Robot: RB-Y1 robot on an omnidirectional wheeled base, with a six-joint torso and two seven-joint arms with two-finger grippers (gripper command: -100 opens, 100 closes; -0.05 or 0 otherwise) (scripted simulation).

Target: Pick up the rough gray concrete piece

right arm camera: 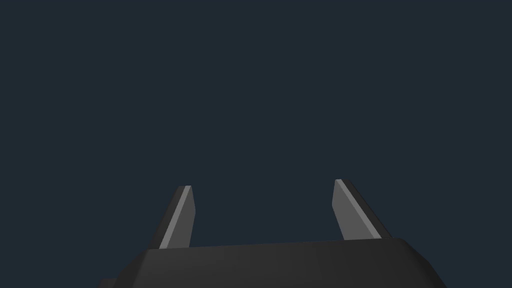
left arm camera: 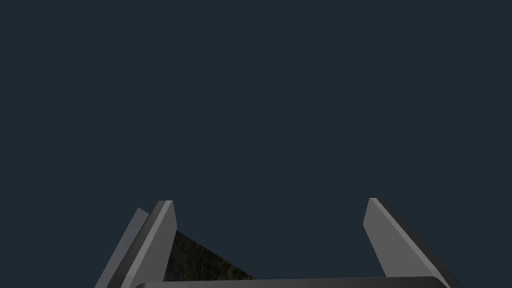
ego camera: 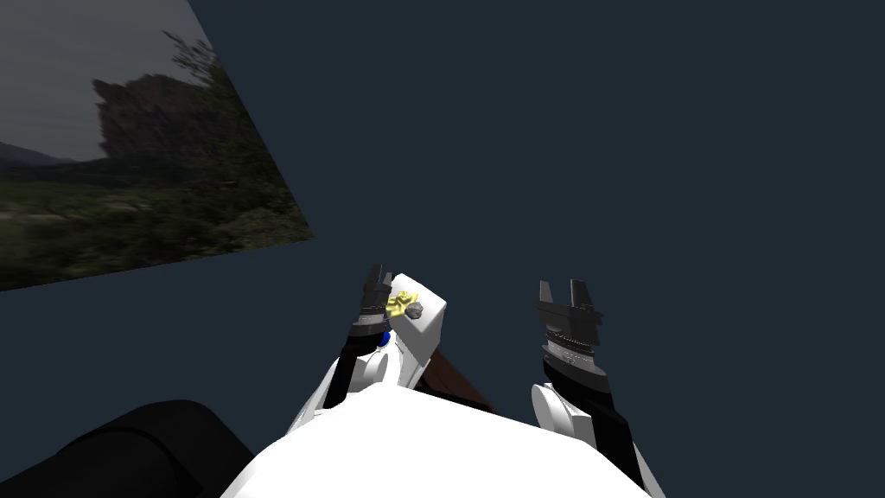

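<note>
A small rough gray lump, the concrete piece (ego camera: 414,310), lies on a small white tabletop (ego camera: 428,333) just ahead of me, beside a yellow object (ego camera: 400,303). My left gripper (ego camera: 378,278) is raised just left of that table, pointing at the dark blue wall, and the left wrist view shows its fingers (left arm camera: 162,235) standing open with nothing between them. My right gripper (ego camera: 563,290) is held up well to the right of the table, open and empty, with its fingers (right arm camera: 182,215) apart before the same wall.
A dark blue wall (ego camera: 562,130) stands close ahead. A large landscape picture (ego camera: 130,156) hangs on it to the left. A dark rounded shape (ego camera: 121,450) sits low at the left. Brown floor (ego camera: 454,376) shows beside the white table.
</note>
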